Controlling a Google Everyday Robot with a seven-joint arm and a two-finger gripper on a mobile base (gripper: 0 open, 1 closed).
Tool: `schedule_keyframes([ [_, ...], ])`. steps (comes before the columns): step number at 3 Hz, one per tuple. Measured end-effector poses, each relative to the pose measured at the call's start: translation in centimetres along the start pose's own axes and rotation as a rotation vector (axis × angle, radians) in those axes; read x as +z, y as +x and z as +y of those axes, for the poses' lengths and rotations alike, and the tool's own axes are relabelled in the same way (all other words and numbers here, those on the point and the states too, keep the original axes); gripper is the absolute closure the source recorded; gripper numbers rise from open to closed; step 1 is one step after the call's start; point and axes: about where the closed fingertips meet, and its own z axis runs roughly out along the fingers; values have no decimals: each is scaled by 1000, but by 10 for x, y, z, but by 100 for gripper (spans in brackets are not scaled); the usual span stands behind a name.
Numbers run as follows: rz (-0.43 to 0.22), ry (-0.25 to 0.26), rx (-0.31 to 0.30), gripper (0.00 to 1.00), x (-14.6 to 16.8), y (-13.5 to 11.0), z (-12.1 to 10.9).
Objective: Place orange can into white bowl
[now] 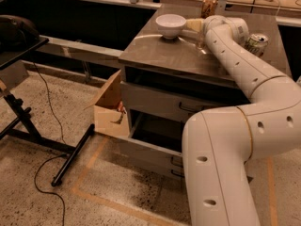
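Observation:
The orange can [208, 5] stands upright at the back edge of the grey cabinet top [155, 53], with nothing holding it. The white bowl [170, 25] sits in front and to the left of it, with nothing visible inside. My white arm reaches across the top from the right. The gripper [199, 36] hangs low over the surface just right of the bowl and in front of the orange can, touching neither.
A green-and-white can [256, 43] stands at the right, behind my arm. My gripper's pale beige fingers are between bowl and wrist. The lower drawer [153, 142] is pulled open. A cardboard box [109, 108] and a black stand [21, 112] with a cable are on the floor at the left.

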Motion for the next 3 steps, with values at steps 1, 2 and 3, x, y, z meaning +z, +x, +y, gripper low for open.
schedule_keyframes([
  [1, -50, -28, -22, 0, 11, -3, 8],
  [2, -61, -31, -27, 0, 12, -8, 10],
  [3, -69, -23, -14, 0, 13, -9, 8],
])
